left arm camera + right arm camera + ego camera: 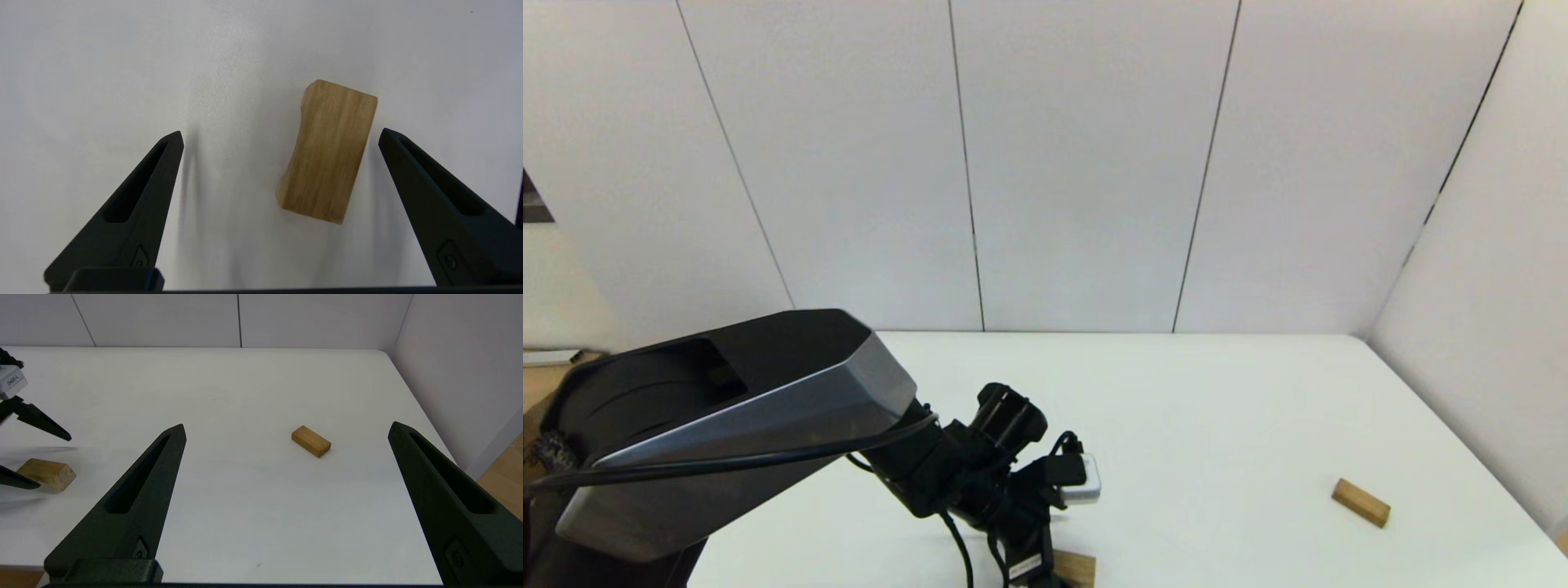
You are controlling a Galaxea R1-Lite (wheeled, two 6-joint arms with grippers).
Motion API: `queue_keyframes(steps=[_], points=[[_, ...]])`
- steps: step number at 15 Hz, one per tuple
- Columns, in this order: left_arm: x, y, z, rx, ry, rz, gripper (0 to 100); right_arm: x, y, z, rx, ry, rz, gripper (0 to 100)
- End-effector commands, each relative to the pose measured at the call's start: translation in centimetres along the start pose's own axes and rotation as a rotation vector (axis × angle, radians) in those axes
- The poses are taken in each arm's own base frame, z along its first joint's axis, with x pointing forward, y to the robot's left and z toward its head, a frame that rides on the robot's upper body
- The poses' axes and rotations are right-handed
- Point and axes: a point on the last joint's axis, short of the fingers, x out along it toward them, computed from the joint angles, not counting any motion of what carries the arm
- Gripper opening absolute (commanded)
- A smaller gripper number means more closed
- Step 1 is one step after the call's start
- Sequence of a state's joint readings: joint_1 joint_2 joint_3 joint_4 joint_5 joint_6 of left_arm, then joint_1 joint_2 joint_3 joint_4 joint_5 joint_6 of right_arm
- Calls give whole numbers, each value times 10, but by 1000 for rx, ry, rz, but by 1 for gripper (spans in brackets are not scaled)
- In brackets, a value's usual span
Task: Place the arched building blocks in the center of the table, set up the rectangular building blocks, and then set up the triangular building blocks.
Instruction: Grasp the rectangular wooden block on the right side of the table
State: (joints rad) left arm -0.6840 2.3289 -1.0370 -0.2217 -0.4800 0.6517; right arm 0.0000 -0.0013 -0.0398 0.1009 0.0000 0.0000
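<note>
The left gripper (280,141) hangs low over the large white smooth table (1217,392), fingers spread wide apart and holding nothing. Between them, lying flat on the table and nearer one finger than the other, is the light tan wooden arched block (327,152), its curved hollow showing along one long side. In the head view only a corner of that block (1075,567) shows at about 6 o'clock on the table, at the near edge, mostly hidden under the left wrist. The solid tan-brown rectangular wooden bar (1361,502) lies flat at about 4 o'clock, well apart from the arch. The small triangular wedge is not visible in any view.

The right gripper (286,430) is held back off the near right side, fingers also wide apart and empty, with the bar (311,441) lying ahead of it.

The main risk, as I judge it, comes from the off-centre, slightly skewed lie of the arch between the fingers. If they close as they stand, the nearer finger would likely touch first and push or spin the block rather than clamp it. One pad could also land in the hollow, giving a weak grip that may slip during the carry. Since the block sits so near the table's edge, a shove could send it off.
</note>
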Motion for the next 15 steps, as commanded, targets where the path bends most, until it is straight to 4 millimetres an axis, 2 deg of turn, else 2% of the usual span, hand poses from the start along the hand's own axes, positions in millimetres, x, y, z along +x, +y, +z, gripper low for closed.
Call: queue_keyframes(steps=[1,8,11,15], points=[[7,-1,-5,-5,28,6,100,0,0,0,0,2,0,100],[16,4,-7,-52,15,79,100,0,0,0,0,2,0,100],[18,0,-6,-93,15,75,100,0,0,0,0,2,0,100],[8,-6,-4,-84,11,70,100,0,0,0,0,2,0,100]])
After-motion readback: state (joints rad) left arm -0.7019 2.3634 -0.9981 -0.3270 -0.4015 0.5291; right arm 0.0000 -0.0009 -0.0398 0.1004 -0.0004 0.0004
